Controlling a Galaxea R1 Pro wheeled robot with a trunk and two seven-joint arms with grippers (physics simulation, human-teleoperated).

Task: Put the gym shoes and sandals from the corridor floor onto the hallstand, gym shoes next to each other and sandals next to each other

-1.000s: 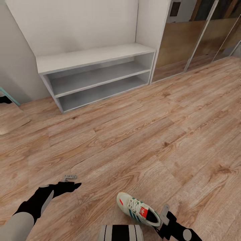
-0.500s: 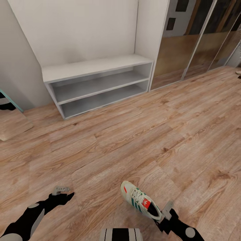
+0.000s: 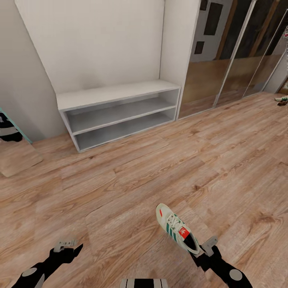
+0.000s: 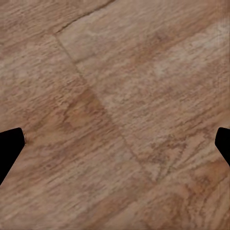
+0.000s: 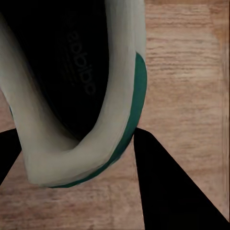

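Observation:
My right gripper [image 3: 206, 247] is shut on the heel collar of a cream-white gym shoe [image 3: 177, 229] with green stripes, held just above the corridor floor [image 3: 160, 168]. In the right wrist view the shoe's heel rim [image 5: 115, 96] sits between the black fingers [image 5: 167, 191]. A second gym shoe [image 3: 282, 98] lies far off at the right edge, and a small dark shape beside it is too small to tell. The sandals cannot be made out. The light-grey hallstand [image 3: 116, 93] stands against the back wall, its top and both shelves bare. My left gripper [image 3: 66, 248] hangs open over the planks [image 4: 115, 96].
A leaning mirror [image 3: 14, 152] rests on the floor at the left, beside the hallstand. Mirrored sliding doors [image 3: 224, 72] run along the back right. Wide bare wood flooring lies between me and the hallstand.
The whole view has shifted, so the camera moved: the hallstand sits lower in view and the far gym shoe has come into sight. The right gripper still holds its shoe.

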